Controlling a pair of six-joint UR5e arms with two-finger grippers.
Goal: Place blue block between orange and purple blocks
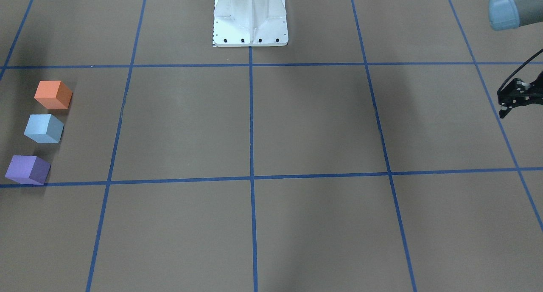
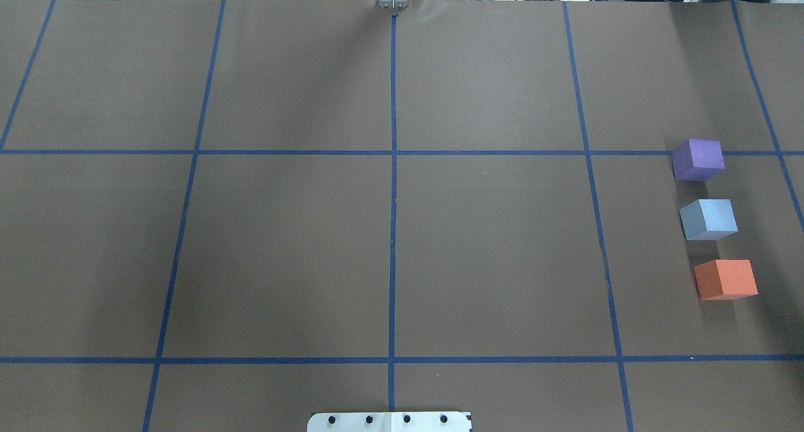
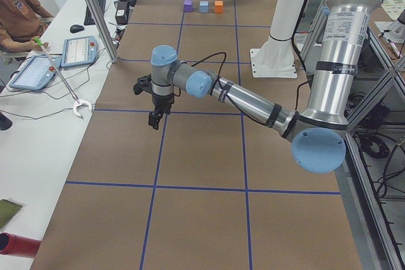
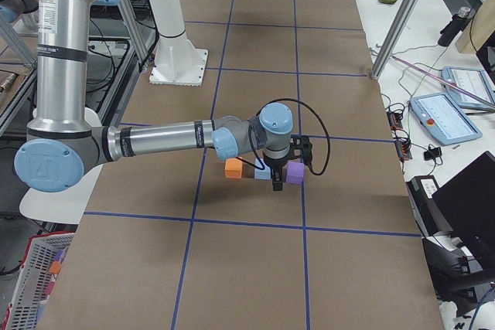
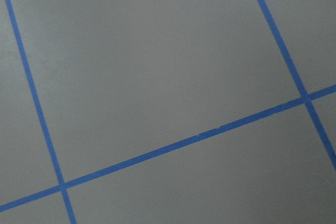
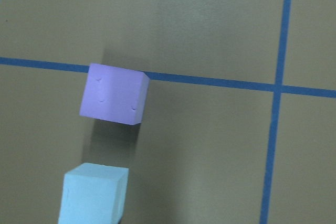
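The blue block [image 2: 708,219] rests on the brown table between the purple block [image 2: 697,159] and the orange block [image 2: 725,279], in a row with small gaps. The row also shows in the front view: orange block [image 1: 53,94], blue block [image 1: 43,128], purple block [image 1: 27,169]. My right gripper [image 4: 278,185] shows only in the exterior right view, above the blue and purple blocks; I cannot tell its state. Its wrist view shows the purple block [image 6: 113,94] and the blue block [image 6: 93,193], no fingers. My left gripper [image 1: 507,105] hangs over bare table far from the blocks; its jaws are unclear.
The white robot base [image 1: 250,18] stands at the table's near-robot edge. Blue tape lines [image 2: 392,199] grid the brown table. An operator [image 3: 16,11] with tablets and a grabber stick [image 3: 60,77] sits beside the table.
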